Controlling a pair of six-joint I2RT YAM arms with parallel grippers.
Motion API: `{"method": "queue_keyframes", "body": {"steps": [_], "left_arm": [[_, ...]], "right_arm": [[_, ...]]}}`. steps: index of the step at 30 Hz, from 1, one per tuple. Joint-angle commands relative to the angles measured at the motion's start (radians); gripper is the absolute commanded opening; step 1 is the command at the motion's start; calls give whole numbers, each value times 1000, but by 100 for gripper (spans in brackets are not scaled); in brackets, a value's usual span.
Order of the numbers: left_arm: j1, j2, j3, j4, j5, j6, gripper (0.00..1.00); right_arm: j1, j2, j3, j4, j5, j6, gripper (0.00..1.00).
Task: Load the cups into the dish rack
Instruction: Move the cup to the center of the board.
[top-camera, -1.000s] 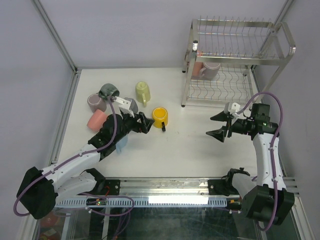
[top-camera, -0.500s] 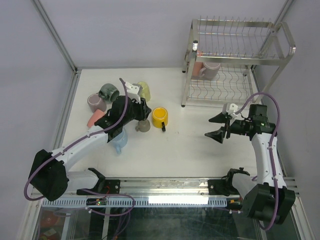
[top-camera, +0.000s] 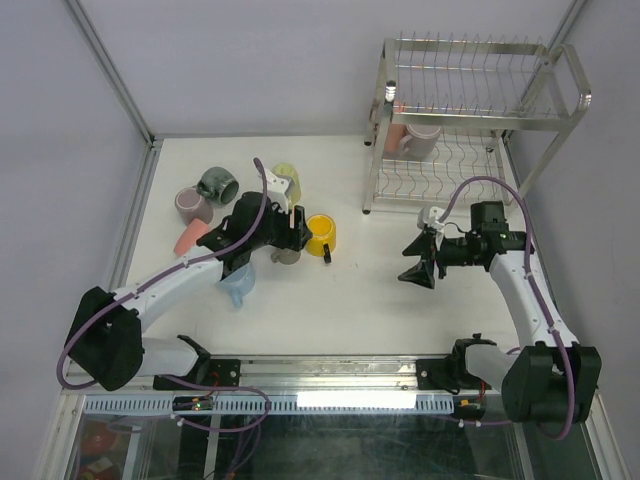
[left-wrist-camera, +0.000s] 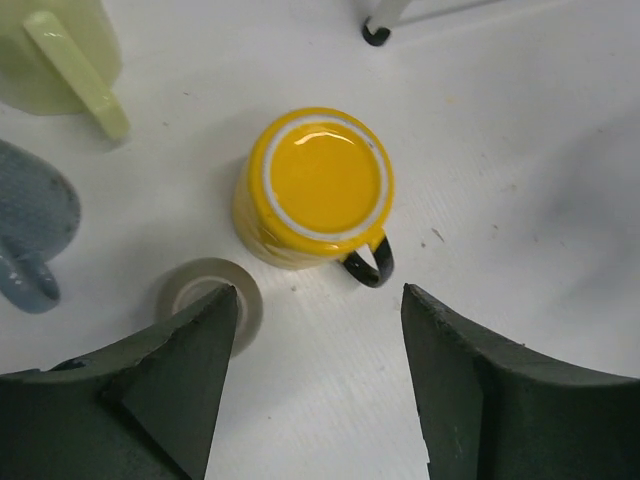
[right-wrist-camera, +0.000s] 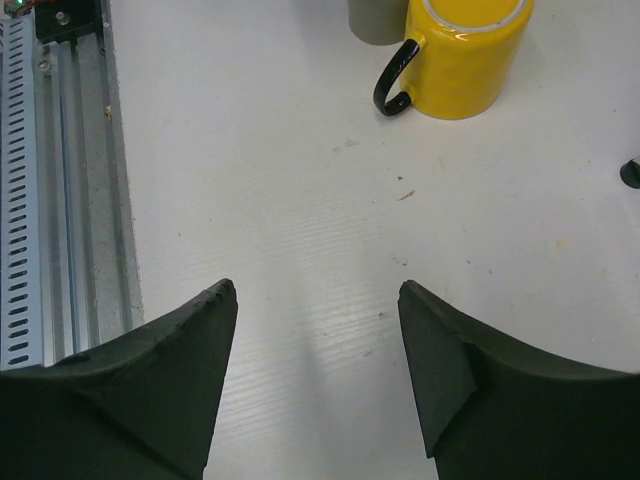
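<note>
Above the yellow mug (left-wrist-camera: 318, 185), which stood upside down near the middle of the table (top-camera: 350, 300), the left gripper (left-wrist-camera: 318, 303) hung with fingers spread and empty, probably to come down around it. A taupe cup (left-wrist-camera: 197, 284) stood just beside one finger. The right gripper (right-wrist-camera: 318, 300), also open and holding nothing, pointed toward the mug. Two cups (top-camera: 420, 140) sat on the lower shelf of the dish rack (top-camera: 470, 118).

The white bench (top-camera: 370, 290) showed a few small dark specks. A slotted metal rail (right-wrist-camera: 40, 200) ran along its near edge, with pale walls (top-camera: 250, 60) behind.
</note>
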Motion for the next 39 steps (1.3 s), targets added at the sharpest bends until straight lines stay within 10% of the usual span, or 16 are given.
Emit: {"method": "queue_keyframes", "body": {"steps": [1,11,17,26,39], "left_arm": [[4,-69,-82,195,209,-102,66],[3,-53,-132,290,-33,-164,53],[23,52,-33,264,-95,-86,19],[40,271,96,252,-176,-33,18],[46,392,99,357,82,-68,17]], "right_arm": [[33,-9,50,31,39,50,68],[177,-5,-14,362,192,449,66],[293,7,-57,594,304,656,66],[526,148,-43,882,551,910,66],[612,358,33,938,773,1149,68]]}}
